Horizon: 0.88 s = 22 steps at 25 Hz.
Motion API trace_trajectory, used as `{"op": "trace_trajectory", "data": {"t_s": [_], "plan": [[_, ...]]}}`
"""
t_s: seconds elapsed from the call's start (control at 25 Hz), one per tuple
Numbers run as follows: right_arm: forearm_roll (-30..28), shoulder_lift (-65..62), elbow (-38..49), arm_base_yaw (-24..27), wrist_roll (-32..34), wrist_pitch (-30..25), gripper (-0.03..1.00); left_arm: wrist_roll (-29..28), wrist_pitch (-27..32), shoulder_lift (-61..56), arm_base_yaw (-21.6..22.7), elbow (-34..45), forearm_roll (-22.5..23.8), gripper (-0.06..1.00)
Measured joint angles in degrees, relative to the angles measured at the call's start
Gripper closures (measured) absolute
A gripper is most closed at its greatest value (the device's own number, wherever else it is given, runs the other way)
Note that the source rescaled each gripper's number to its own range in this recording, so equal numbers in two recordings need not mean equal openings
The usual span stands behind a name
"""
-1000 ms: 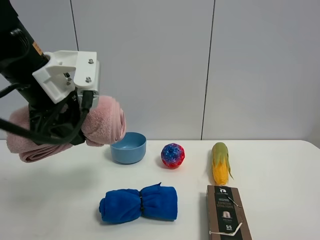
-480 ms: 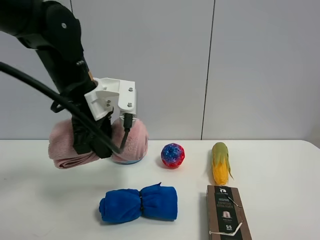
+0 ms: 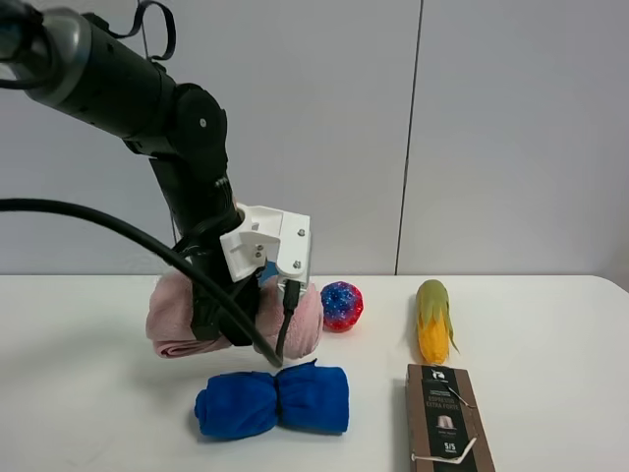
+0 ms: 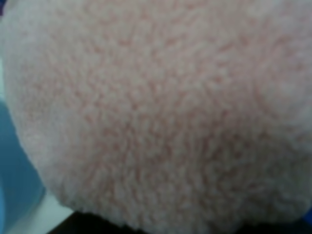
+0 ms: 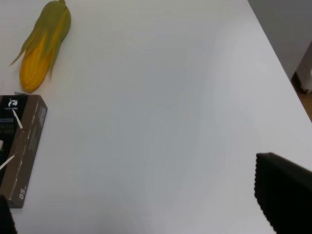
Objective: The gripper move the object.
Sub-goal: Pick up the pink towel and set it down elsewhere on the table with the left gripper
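Exterior high: left gripper [image 3: 228, 317] is clamped round the middle of the pink rolled towel [image 3: 177, 320]. The roll lies crosswise, with 1 end sticking out on each side of the jaws. White mount block [image 3: 267, 243] sits right above the grip. The towel is low over the table [image 3: 550, 334], left of centre and just behind the blue rolled towel [image 3: 273, 401]. Can't tell if it touches the tabletop. Its right end is just beside the speckled ball [image 3: 340, 306]. Corn cob [image 3: 432, 320] and brown box [image 3: 447, 418] are well apart from it on the right.

Left wrist: pink rolled towel [image 4: 161, 112] fills nearly the whole frame, blurred. Jaws are hidden behind the fluff. There's a sliver of table [image 4: 34, 214] at 1 corner and a blue patch [image 4: 12, 165] next to it, which I can't identify.

Right wrist: right gripper [image 5: 144, 209] is spread wide with nothing between the jaws. 1 black fingertip [image 5: 285, 195] is in clear view; the other is only a sliver at the frame edge. It hangs over the table [image 5: 161, 107], with the corn cob [image 5: 41, 46] and brown box [image 5: 22, 146] off to 1 side, cob near the box's end.
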<state>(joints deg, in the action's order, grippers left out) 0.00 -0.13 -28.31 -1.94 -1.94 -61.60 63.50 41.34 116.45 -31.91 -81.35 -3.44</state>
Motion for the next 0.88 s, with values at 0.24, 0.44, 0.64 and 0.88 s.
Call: {"op": "trace_trajectory", "data": {"t_s": [0.24,0.44,0.64,0.88], "plan": [[0.0,0.0,0.0,0.0,0.0,0.0,-0.03,0.8,-2.3,2.6,0.0,0.0,0.0,0.94],[0.0,0.0,0.0,0.0,0.0,0.0,-0.03,1.2,-2.3,2.8,0.2,0.0,0.0,0.94],[0.0,0.0,0.0,0.0,0.0,0.0,-0.03,1.3,-1.5,2.9,0.5,-2.1,-0.8,0.94],[0.0,0.0,0.0,0.0,0.0,0.0,-0.03,1.4,-1.9,2.9,0.5,-6.7,-2.6,0.94]]}}
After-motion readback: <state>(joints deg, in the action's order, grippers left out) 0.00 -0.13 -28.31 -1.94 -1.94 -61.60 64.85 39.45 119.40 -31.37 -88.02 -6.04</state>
